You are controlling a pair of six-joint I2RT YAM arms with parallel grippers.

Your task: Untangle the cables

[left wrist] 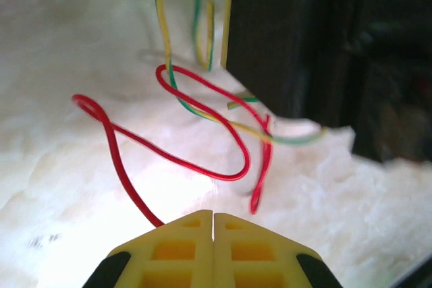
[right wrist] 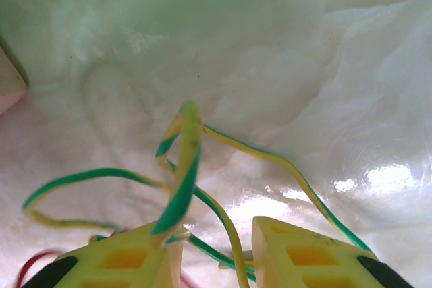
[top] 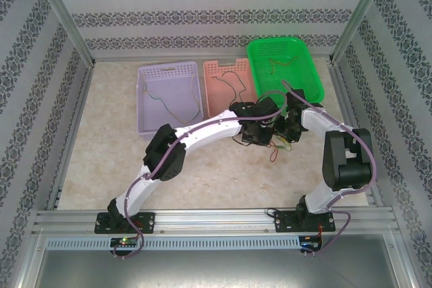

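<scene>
**Two cables crossed, two grippers crowded over them**

The knot (top: pixel 280 145) lies mid-table, just in front of the pink and green baskets and directly under both wrists. In it, the red cable (left wrist: pixel 162 156) snakes across the pale surface in two loops. The green-yellow cable (left wrist: pixel 163 25) crosses one of those loops and climbs away.

The left gripper (left wrist: pixel 214 220) has its jaws pressed together pad to pad. The red cable runs up to the outer edge of one finger and vanishes beneath it, so I cannot tell whether it is pinched or merely passing under. The right gripper (right wrist: pixel 217 227) has its jaws partly apart and clamps nothing. The green-yellow cable arches over one finger and more of its strands thread the gap.

The likeliest trouble is at the crossing. If the left gripper does hold the red cable, a straight pull would probably cinch the loop around the green-yellow strand and drag both along. If it missed, the arm would come away with nothing. On the right, the unclamped cable could slide off the finger, or a closing could trap several strands together. The wrists also sit very close, so a sideways move risks a bump.

Behind them stand the lilac basket (top: pixel 143 99), pink basket (top: pixel 226 65) and green basket (top: pixel 250 65), each with a thin wire inside.
</scene>
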